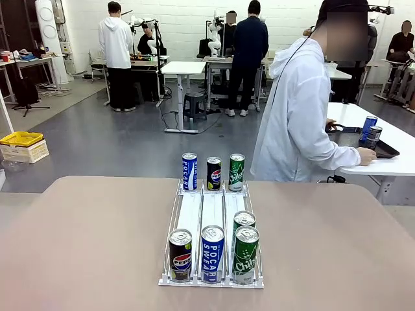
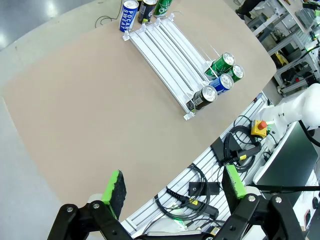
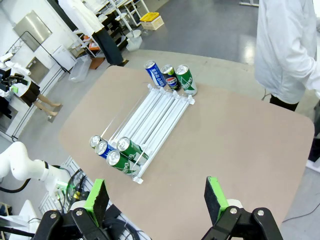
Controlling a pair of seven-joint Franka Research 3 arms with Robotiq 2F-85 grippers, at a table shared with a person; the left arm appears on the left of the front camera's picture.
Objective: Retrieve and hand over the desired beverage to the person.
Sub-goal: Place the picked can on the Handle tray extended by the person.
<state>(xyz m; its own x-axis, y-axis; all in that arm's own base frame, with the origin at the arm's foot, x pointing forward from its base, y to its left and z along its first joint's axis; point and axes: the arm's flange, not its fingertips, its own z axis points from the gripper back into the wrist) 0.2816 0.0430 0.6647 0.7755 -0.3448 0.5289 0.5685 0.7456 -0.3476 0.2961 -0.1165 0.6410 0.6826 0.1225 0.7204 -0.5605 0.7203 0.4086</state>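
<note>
A white slide rack (image 1: 212, 214) on the tan table holds drink cans. At its far end stand a blue Pocari Sweat can (image 1: 189, 171), a Pepsi can (image 1: 214, 173) and a green can (image 1: 237, 172). At the near end stand a Pepsi can (image 1: 180, 254), a Pocari Sweat can (image 1: 212, 253) and two green cans (image 1: 246, 254). The person (image 1: 295, 116) in a white jacket stands past the far right corner, turned to a side table. My left gripper (image 2: 174, 185) hovers open beyond the table's edge, far from the rack (image 2: 165, 50). My right gripper (image 3: 156, 196) is open high above the table's near edge. Both hold nothing.
The person's hand rests on a dark tray (image 1: 382, 150) with two cans on the white side table at the right. Cables and an emergency-stop button (image 2: 259, 127) lie below the table's near edge. Other people work at benches far back.
</note>
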